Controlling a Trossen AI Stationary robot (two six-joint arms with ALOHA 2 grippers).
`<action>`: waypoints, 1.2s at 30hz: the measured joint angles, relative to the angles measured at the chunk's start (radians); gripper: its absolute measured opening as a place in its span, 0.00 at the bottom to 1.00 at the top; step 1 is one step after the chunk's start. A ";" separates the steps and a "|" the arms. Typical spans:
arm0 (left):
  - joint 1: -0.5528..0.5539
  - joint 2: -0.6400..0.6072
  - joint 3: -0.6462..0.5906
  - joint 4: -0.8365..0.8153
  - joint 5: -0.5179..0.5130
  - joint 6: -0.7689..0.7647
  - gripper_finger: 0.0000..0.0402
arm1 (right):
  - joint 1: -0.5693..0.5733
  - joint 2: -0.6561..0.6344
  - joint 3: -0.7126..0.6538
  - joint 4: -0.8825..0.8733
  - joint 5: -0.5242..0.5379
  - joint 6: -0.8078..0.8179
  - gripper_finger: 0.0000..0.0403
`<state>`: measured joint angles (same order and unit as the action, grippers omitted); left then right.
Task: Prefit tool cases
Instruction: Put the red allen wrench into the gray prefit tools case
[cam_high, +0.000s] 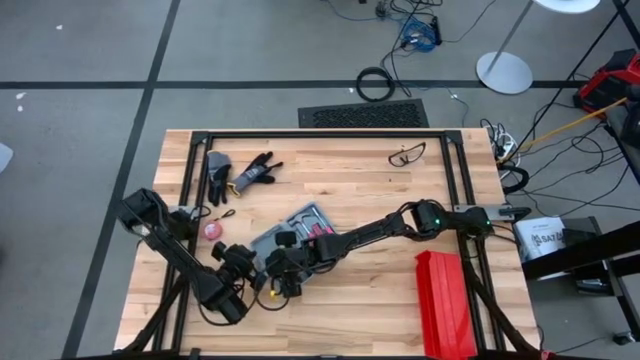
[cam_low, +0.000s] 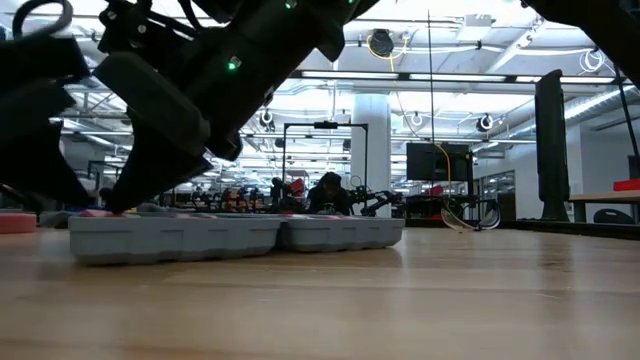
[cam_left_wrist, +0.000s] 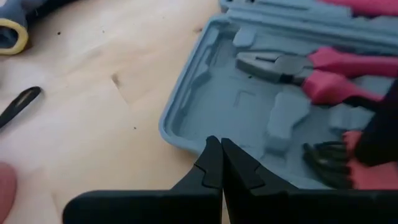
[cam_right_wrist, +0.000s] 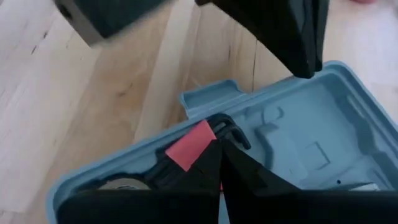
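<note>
High view: tool case lying open on the wooden table, roughly mid-table, both arms converging on its near-left part. Left gripper sitting at the case's near edge, fingers pressed together w/ nothing between them; left wrist view is showing the closed tips just over the case rim, pliers w/ pink handles sitting in a moulded slot. Right gripper hovering over the case interior right beside the left one, jaws also fully closed, holding nothing; right wrist view is showing its tips above a red tag and dark hex keys. Red ribbed box lying near-right, well apart. Black gloves and safety glasses lying toward the far edge.
</note>
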<state>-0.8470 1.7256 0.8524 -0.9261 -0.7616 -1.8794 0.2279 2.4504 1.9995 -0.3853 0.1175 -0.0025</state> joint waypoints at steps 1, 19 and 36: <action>0.003 0.018 0.000 0.001 0.000 -0.001 0.00 | 0.000 0.000 0.000 -0.004 -0.001 0.003 0.00; 0.073 0.117 0.001 -0.009 -0.081 -0.017 0.00 | -0.020 -0.023 0.002 -0.156 0.120 0.030 0.00; 0.101 0.119 0.000 0.008 -0.105 -0.024 0.00 | -0.004 -0.017 0.003 -0.109 0.050 0.024 0.00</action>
<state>-0.7456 1.8442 0.8528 -0.9176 -0.8661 -1.9031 0.2241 2.4336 2.0022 -0.4942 0.1675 0.0215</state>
